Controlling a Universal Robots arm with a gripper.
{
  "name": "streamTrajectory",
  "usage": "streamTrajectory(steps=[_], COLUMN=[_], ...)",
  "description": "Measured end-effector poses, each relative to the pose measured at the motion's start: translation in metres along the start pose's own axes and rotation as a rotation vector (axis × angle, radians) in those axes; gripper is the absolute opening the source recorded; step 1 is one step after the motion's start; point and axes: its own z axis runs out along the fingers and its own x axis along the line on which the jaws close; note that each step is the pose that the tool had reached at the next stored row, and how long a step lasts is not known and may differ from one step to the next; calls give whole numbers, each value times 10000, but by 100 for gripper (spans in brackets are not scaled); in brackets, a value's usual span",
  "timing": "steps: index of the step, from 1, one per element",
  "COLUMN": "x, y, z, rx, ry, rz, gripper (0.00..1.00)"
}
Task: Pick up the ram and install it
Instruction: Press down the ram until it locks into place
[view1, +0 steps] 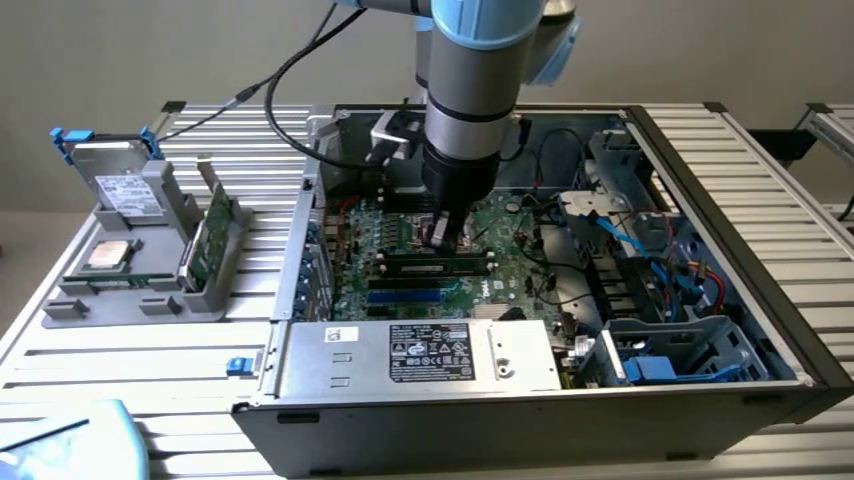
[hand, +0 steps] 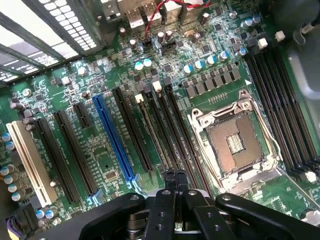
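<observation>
Slatted metal tabletop (view1: 747, 150) carries an open computer case (view1: 534, 420) lying on its side, with the arm (view1: 467, 100) reaching down into it. The gripper (view1: 441, 238) hangs just over the motherboard (view1: 514, 235). In the wrist view the gripper (hand: 175, 181) has its two black fingertips pressed together, with nothing visible between them.

The ram (view1: 430, 265), a long dark strip edged in green, lies along the board just beside the fingertips, on the side toward the power supply (view1: 427, 355). Whether it is fully seated in its slot cannot be told.

In the wrist view, a bank of long black memory slots (hand: 172, 130) runs away from directly under the fingertips. The open processor socket (hand: 234, 142), with its metal frame, sits just to one side of them. On the other side of the fingers a blue expansion slot (hand: 114, 137) lies near, and a white slot (hand: 27, 162) lies farther off.

Well apart from the fingers, outside the case toward the exterior view's left, a grey holder (view1: 67, 305) keeps a hard drive (view1: 127, 190), a square silver processor chip (view1: 110, 257) and upright green cards (view1: 207, 240).
</observation>
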Motion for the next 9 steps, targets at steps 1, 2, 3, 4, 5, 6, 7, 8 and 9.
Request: streamTrajectory(steps=[1, 2, 3, 4, 5, 6, 7, 8, 9], x=[0, 0, 0, 0, 0, 0, 0, 1, 1], y=[0, 0, 0, 0, 0, 0, -1, 0, 0], z=[1, 2, 3, 4, 5, 6, 7, 8, 9], rx=[13, 26, 39, 52, 65, 78, 91, 105, 117], ry=[-10, -21, -32, -43, -54, -64, -75, -87, -97], rz=[175, 347, 518, 695, 865, 1037, 1209, 1392, 1560], gripper=[11, 11, 11, 11, 11, 11, 11, 11, 11])
